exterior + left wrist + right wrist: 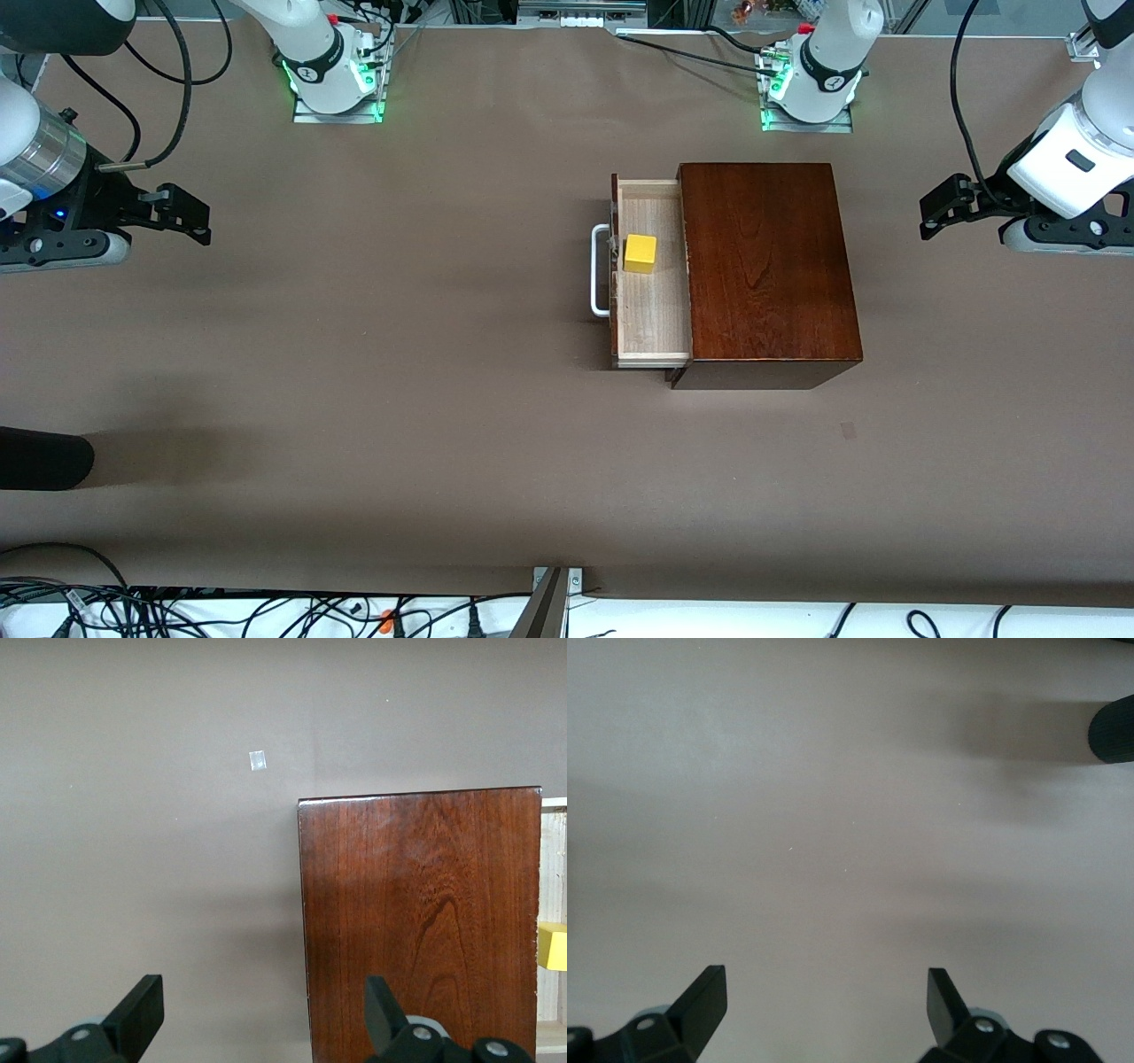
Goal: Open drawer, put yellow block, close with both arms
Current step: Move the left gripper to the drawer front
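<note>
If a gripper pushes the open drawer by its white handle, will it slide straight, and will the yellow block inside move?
The drawer is probably stiff: its walls look like solid pale wood. It likely slides straight, guided by the dark box. The yellow block is a flat-sided cube resting loose on the drawer floor, so it should not roll, though it might shift slightly.

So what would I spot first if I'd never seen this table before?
Probably the yellow block, bright in the pulled-out drawer of the dark wooden box, which sits toward the left arm's end of the table. Next, the two black grippers waiting apart from it with jaws open: the left gripper at its own end of the table beside the box, the right gripper at the right arm's end.
</note>
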Robot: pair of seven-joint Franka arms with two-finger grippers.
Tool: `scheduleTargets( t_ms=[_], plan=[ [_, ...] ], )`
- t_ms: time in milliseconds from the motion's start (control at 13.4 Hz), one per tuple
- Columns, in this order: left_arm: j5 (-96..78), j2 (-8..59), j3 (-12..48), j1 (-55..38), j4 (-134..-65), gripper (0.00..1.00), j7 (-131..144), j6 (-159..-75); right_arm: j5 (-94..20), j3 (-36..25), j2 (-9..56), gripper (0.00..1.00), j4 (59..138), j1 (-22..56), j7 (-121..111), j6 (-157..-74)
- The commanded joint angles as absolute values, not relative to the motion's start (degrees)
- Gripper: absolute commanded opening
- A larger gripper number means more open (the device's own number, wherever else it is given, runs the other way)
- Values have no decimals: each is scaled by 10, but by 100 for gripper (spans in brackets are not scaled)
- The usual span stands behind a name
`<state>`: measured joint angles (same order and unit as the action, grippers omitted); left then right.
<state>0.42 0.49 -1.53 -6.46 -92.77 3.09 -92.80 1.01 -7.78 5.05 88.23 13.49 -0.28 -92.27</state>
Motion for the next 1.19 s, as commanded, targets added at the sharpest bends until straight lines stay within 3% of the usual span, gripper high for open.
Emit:
scheduleTargets(
  t_ms=[0, 821, 1120],
  plan=[
    [-7, 10, -15, -60, -906, 100, 25, -911, 11, -76, 56, 100, 867, 132, 3, -921],
    [-10, 60, -3, -70, -873, 100, 33, -884, -2, -76, 55, 100, 868, 132, 4, -925],
    [-61, 84, 53, -84, -873, 100, 27, -817, -9, -77, 55, 100, 867, 132, 4, -925]
  ],
)
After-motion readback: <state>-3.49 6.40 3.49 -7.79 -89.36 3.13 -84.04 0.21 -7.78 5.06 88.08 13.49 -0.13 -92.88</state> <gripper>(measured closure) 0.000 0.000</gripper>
